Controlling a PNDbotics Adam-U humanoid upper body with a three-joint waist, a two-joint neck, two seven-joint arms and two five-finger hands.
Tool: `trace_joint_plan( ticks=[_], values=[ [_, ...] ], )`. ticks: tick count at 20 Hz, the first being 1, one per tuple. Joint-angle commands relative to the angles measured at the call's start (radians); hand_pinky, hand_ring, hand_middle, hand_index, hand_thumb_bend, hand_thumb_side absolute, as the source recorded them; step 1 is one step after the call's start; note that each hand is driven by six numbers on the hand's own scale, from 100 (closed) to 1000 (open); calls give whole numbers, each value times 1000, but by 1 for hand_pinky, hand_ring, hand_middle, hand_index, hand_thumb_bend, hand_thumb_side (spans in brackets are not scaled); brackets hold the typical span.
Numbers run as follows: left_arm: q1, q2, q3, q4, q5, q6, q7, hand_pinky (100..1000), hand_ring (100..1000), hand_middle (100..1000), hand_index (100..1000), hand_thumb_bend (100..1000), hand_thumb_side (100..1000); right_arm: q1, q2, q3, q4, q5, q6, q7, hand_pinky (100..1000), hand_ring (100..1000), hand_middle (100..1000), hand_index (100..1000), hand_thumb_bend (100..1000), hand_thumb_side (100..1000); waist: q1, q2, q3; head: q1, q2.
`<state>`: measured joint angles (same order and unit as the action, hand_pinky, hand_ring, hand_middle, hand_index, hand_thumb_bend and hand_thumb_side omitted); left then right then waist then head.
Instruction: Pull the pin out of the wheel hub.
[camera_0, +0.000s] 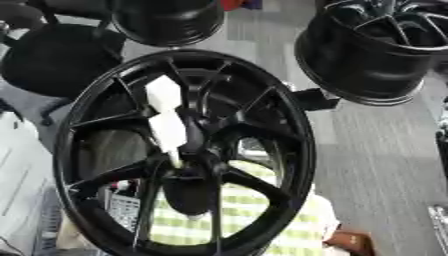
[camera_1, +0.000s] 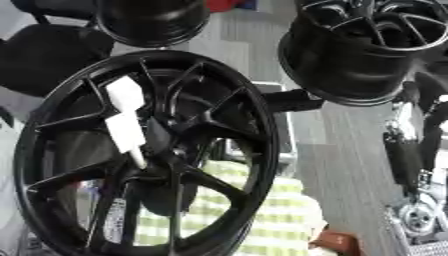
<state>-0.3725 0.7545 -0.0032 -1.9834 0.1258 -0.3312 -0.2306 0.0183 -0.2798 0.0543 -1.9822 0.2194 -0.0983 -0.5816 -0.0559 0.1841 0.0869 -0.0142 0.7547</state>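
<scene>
— Are you reading any text, label or number anywhere?
— No, nothing is showing legibly. The white tags (camera_0: 164, 112) hanging on the black wheel hub (camera_0: 87, 125) are looking blank, and no brand mark is showing on it.

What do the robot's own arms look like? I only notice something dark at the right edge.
That is its right arm, seen best in the right eye view. The robot hand is made of slim black parts with pale glints. Below it sits a round silver joint. I can make out no cables or markings, and the left arm does not show.
</scene>
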Motion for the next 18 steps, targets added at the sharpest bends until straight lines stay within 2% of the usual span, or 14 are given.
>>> trace_joint_plan(
  ticks=[1, 2, 4, 7, 9, 11, 12, 15, 18],
  values=[
    [-70, 194, -22, -17, -68, 5, -67, 783, 752, 741, 831, 100, 330, -4, -28, 3, -18, 15, 1, 6, 916, 847, 686, 808, 100, 654, 5, -6, -3, -4, -11],
    [-93, 241, -36, -17, -87, 13, -97, 787, 757, 744, 833, 100, 304, -4, -29, 4, -18, 17, 0, 7, 916, 847, 686, 808, 100, 654, 5, -4, -5, -4, -12],
    [-136, 319, -63, -17, -124, 33, -166, 791, 761, 745, 832, 100, 309, -4, -31, 6, -18, 20, -1, 7, 916, 847, 686, 808, 100, 654, 6, 1, -7, -4, -15],
    [-207, 386, -108, -9, -168, 63, -314, 796, 762, 739, 828, 100, 394, -6, -32, 12, -18, 23, 1, 9, 917, 847, 685, 808, 100, 657, 8, 10, -10, -4, -22],
    [-257, 395, -134, 5, -185, 72, -413, 798, 763, 736, 827, 100, 416, -6, -34, 15, -18, 26, 2, 10, 916, 847, 685, 808, 100, 657, 9, 13, -9, -8, -26],
    [-285, 392, -144, 19, -188, 74, -465, 798, 763, 736, 827, 100, 416, -6, -34, 16, -18, 27, 2, 10, 916, 847, 685, 808, 100, 657, 9, 14, -8, -10, -27],
    [-293, 393, -147, 24, -189, 75, -478, 807, 770, 741, 829, 100, 533, -6, -35, 16, -18, 28, 2, 10, 916, 847, 685, 808, 100, 658, 10, 16, -9, -11, -29],
    [-349, 429, -200, 42, -220, 89, -520, 810, 774, 744, 830, 100, 598, -15, -43, 23, -18, 35, -2, 14, 916, 847, 685, 809, 100, 658, 13, 34, -23, -8, -52],
    [-420, 411, -272, 84, -264, 92, -566, 811, 776, 745, 831, 100, 624, -22, -46, 27, -18, 41, -4, 17, 916, 847, 685, 809, 100, 659, 16, 48, -30, -11, -68]
  ],
)
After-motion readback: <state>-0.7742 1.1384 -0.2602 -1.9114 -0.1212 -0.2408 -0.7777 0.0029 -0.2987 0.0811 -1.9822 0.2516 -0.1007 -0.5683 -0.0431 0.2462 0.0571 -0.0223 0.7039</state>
